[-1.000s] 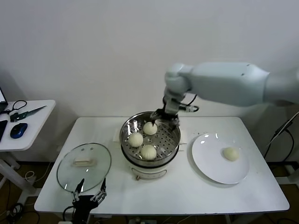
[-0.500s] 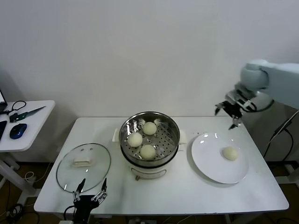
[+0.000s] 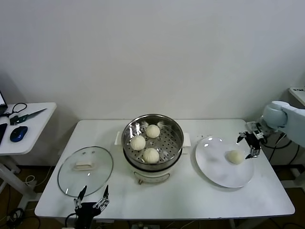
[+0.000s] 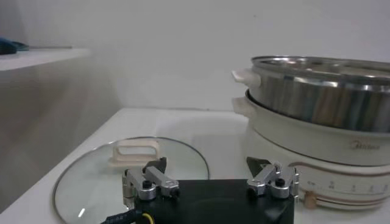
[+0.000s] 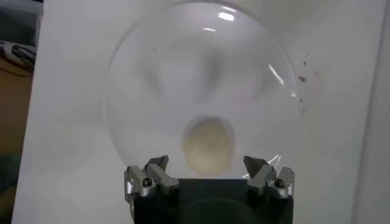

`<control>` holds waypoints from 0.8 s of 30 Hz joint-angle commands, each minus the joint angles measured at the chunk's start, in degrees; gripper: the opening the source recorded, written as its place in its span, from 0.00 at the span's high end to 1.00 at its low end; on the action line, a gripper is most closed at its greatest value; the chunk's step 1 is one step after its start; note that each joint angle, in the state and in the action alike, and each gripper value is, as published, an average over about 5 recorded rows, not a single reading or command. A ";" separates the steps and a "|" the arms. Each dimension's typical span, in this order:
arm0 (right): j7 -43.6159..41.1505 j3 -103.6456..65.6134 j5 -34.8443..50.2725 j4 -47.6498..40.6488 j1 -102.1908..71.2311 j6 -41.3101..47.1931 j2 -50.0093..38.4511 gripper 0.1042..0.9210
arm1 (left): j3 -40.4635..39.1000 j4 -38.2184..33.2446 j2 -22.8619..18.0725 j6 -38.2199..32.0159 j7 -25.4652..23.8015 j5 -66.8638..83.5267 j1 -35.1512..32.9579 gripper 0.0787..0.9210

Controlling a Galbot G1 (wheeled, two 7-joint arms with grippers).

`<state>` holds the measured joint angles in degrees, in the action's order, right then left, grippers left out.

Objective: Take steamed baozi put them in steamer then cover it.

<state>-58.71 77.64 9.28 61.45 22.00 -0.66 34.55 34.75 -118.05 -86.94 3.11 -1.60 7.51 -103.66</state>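
So the right gripper (image 3: 248,145) has swung all the way over from the steamer (image 3: 153,141) and now sits just beside the last baozi (image 3: 235,156) on the white plate (image 3: 214,167), fingers spread wide with nothing in them. Three buns (image 3: 151,155) are already sitting on the perforated tray. The left gripper (image 3: 91,200) is parked at the near edge of the surface by the glass cover (image 3: 85,170), fingers apart too.

For the grab, I'd drop straight over the bun so it's centred between the fingers, then close gently, since that dough looks soft and smooth and would probably dent. The plate looks glossy, so the round bun could slide if nudged sideways. The steamer is shiny steel on a white base.
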 commanded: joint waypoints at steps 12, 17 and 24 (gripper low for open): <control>2.40 -16.87 -4.86 -17.68 -16.86 -0.12 9.90 0.12 | 0.01 0.46 -0.29 0.10 0.03 -0.47 -0.30 0.12; 1.42 -16.40 -5.31 -17.02 -16.52 0.48 9.50 0.12 | -0.03 0.32 -0.30 0.15 0.03 -0.46 -0.36 0.12; 1.23 -15.55 -4.89 -15.15 -15.22 1.60 8.76 0.25 | 0.00 0.15 -0.28 0.11 0.05 -0.32 -0.45 0.12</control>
<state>-57.43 63.17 4.81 47.21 7.54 0.13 42.45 34.75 -117.86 -87.21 3.23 -1.57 7.17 -104.09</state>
